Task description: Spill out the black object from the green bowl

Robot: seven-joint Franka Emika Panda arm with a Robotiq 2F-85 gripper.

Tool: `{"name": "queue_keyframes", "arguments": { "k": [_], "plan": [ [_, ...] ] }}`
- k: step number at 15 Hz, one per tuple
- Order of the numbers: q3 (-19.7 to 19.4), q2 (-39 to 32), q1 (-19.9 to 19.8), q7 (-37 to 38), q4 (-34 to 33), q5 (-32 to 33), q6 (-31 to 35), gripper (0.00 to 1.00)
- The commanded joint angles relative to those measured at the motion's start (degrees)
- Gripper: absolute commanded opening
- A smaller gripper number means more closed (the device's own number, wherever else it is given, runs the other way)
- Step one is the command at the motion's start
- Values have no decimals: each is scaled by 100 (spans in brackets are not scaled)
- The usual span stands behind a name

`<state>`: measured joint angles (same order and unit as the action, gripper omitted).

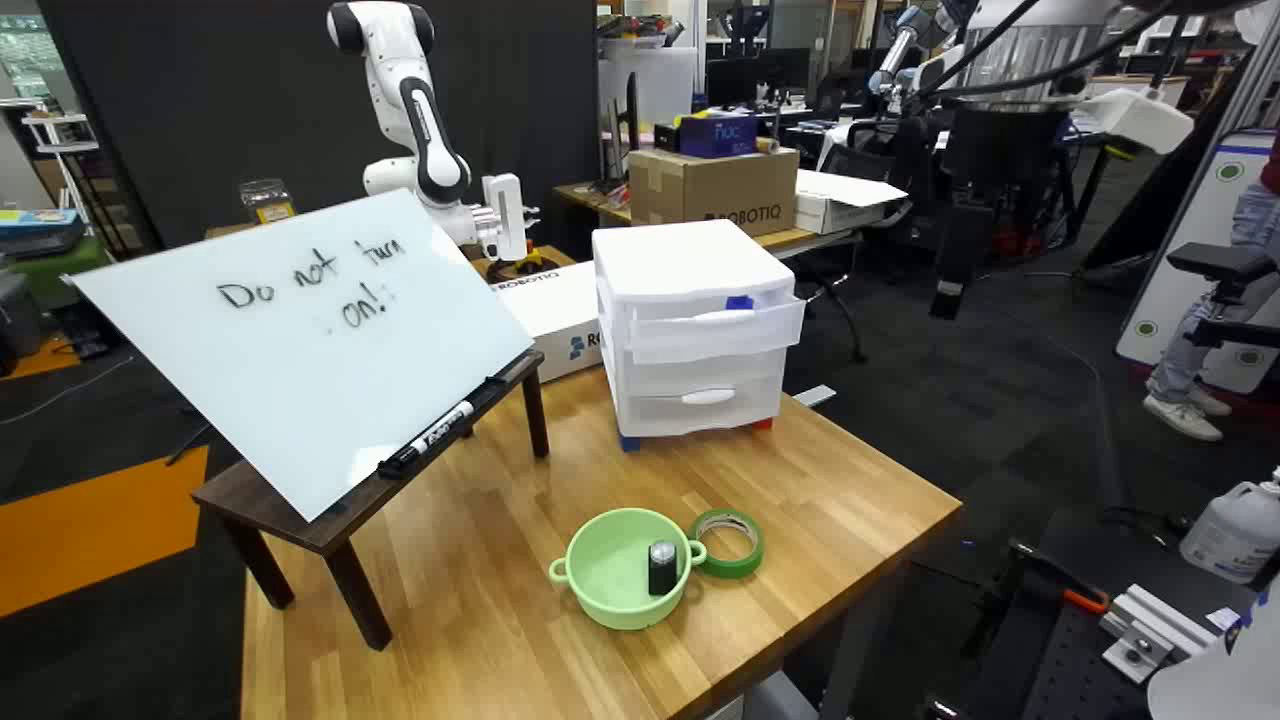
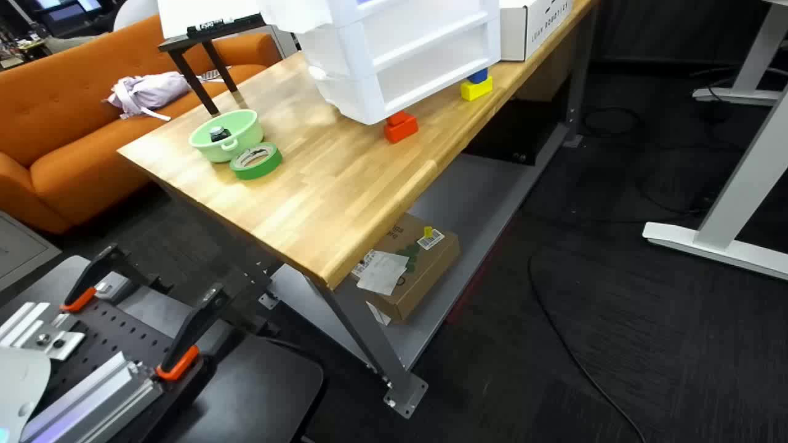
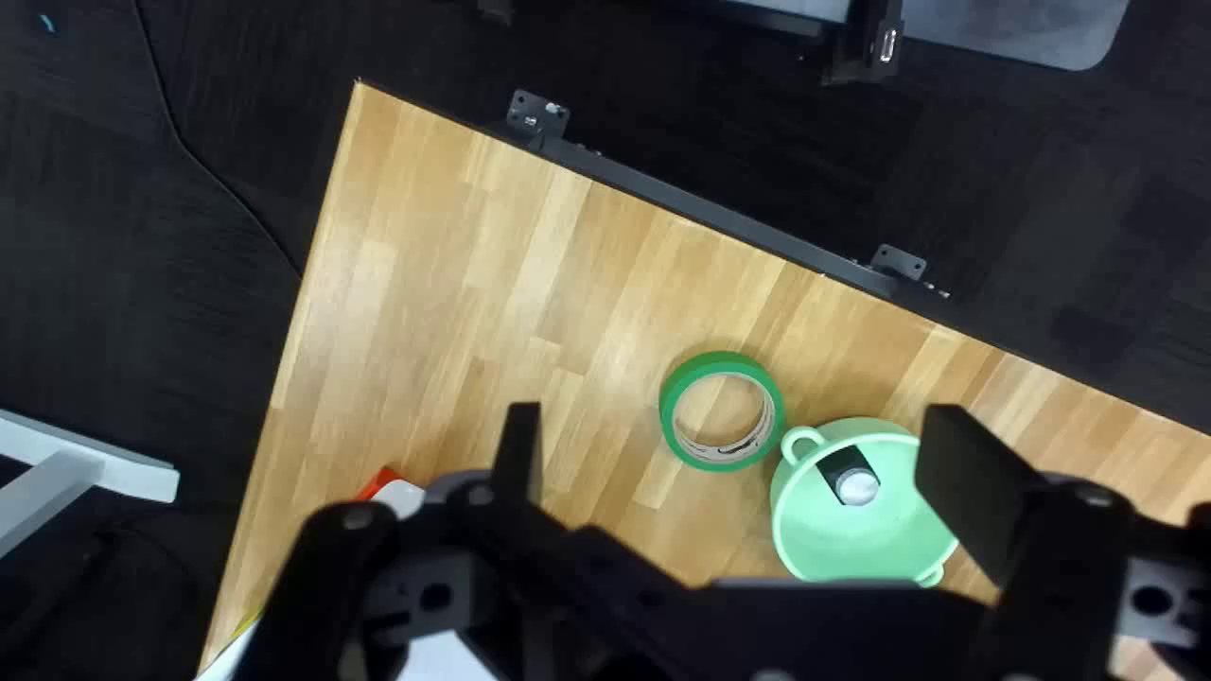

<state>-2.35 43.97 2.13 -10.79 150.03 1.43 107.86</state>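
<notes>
The light green bowl stands upright on the wooden table in both exterior views. The black object, a small dark block with a silvery round end, is inside the bowl against the wall near one handle. It also shows in the other views. In the wrist view my gripper is open and empty, its two black fingers wide apart. The bowl is lower right, partly hidden behind the right finger and the gripper body. I cannot make out my fingers clearly in the exterior views.
A green tape roll lies beside the bowl. A white drawer unit stands on coloured blocks with its top drawer partly open. A whiteboard leans on a dark riser. The table edge is near the tape.
</notes>
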Motion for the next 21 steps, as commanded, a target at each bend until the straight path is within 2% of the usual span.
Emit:
{"name": "queue_keyframes", "arguments": {
  "k": [1, 16, 21],
  "plan": [
    [-13, -3, 18, 12, -12, 10, -14, 100],
    [-13, -3, 18, 12, -12, 10, -14, 100],
    [106, -268, 182, -56, -97, 4, -128, 100]
  ]
}}
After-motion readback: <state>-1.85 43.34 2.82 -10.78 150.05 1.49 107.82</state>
